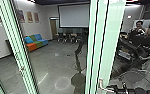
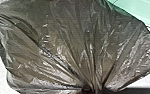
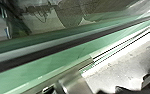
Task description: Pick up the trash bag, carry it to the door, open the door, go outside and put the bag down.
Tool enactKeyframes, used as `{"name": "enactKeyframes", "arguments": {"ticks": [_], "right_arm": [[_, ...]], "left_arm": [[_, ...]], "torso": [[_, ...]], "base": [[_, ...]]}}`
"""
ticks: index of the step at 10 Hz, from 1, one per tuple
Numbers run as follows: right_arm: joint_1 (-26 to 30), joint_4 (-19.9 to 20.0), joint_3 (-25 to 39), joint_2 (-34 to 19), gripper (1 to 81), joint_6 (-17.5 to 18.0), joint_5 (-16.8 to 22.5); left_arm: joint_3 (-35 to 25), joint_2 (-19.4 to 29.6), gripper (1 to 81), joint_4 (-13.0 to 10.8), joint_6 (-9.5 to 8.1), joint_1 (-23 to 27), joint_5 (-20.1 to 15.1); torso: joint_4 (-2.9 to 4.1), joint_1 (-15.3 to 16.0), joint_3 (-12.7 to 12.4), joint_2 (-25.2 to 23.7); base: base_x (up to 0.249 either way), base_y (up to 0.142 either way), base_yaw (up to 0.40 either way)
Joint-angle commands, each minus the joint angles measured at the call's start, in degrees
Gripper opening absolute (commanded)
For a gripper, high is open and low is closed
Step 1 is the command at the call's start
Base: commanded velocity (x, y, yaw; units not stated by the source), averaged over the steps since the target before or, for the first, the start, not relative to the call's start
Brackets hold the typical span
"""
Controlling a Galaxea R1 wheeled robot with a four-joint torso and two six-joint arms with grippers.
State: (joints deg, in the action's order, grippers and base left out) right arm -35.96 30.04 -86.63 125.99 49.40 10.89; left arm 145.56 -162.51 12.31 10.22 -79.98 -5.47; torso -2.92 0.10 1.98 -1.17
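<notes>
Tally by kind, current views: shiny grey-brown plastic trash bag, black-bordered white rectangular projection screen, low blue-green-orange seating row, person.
Trash bag: 1
Projection screen: 1
Seating row: 1
Person: 1
Total: 4

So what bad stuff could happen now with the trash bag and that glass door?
The trash bag looks thin and is bunched into tight creases, so it might rip if it snags on something.

The right arm is right by the metal door handle, so it could bump it or slip off if the door swings.
</notes>
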Motion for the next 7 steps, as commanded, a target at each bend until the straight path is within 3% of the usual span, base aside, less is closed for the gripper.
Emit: {"name": "enactKeyframes", "arguments": {"ticks": [1,4,7], "right_arm": [[7.4,-0.5,7.0,-4.3,81.1,0.2,2.7],[8.9,-0.6,8.0,-3.7,81.1,1.5,2.8],[10.1,-0.8,2.4,2.2,81.1,3.3,4.9]], "left_arm": [[-0.1,-0.2,1.0,0.5,-0.02,3.7,-3.1],[0.7,-0.2,1.0,0.6,-0.02,3.7,-3.1],[0.7,0.0,1.0,0.7,-0.02,3.7,-3.1]], "torso": [[0.0,0.0,0.0,0.0],[0.0,0.0,0.0,0.0],[0.0,0.0,0.0,0.0]], "base": [[0.0,0.0,0.0],[0.0,0.0,0.0],[0.0,0.0,0.0]]}}
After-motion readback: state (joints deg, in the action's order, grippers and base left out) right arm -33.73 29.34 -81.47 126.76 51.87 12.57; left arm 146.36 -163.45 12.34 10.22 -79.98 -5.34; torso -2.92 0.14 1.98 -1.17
